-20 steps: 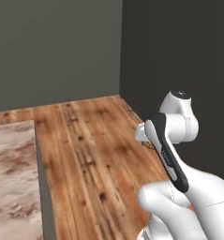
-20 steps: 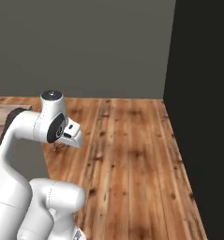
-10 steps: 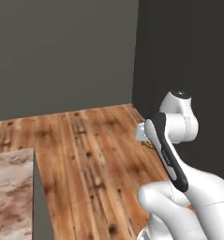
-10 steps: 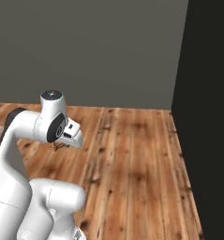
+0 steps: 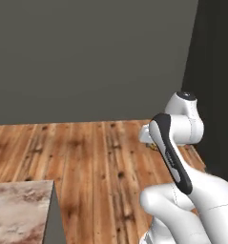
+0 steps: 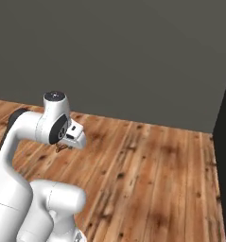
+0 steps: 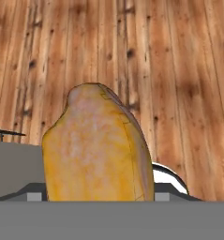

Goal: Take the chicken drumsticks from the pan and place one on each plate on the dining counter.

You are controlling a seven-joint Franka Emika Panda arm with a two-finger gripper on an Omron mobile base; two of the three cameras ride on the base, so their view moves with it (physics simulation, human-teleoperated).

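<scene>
Grey wall [image 5: 87, 57] and plank floor [image 5: 96, 157] face me from the left base camera, with a corner of the mottled stone worktop [image 5: 20, 214] low on my left. Half a second ago that corner reached further up and across the picture and the dark panel on the right stood closer in; the whole picture has slid, so my base is turning while my folded arm [image 5: 175, 143] keeps its pose.

From the right base camera the floor [image 6: 152, 170] runs to the same wall [image 6: 133, 52], and my tool [image 6: 62, 147] hangs tucked under the wrist with a speck of orange in it.

Looking along the hand, a golden drumstick [image 7: 97, 150] stands up close between my fingertips, the floor [image 7: 179, 70] far beneath. My tool is clamped on it, jaws held wide by the meat. I judge this as the carry: no plate shows yet, so more driving is needed.
</scene>
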